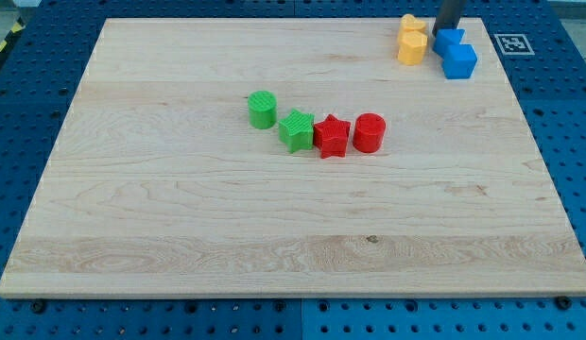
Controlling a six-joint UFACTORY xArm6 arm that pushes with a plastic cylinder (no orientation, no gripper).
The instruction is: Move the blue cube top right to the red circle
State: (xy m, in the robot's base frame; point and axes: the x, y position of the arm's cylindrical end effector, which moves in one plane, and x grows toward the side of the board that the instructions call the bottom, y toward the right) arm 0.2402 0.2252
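Note:
The blue cube (459,60) sits near the board's top right corner, with a second blue block (449,40) touching it just above and left. The red circle, a red cylinder (369,132), stands near the board's middle, well down and left of the cube. My rod comes in at the view's top edge and my tip (446,32) rests at the upper edge of the second blue block, just above the blue cube.
Two yellow blocks (412,45) lie just left of the blue ones. A red star (331,136), a green star (296,130) and a green cylinder (262,109) form a row left of the red cylinder. The wooden board (180,236) lies on a blue pegboard.

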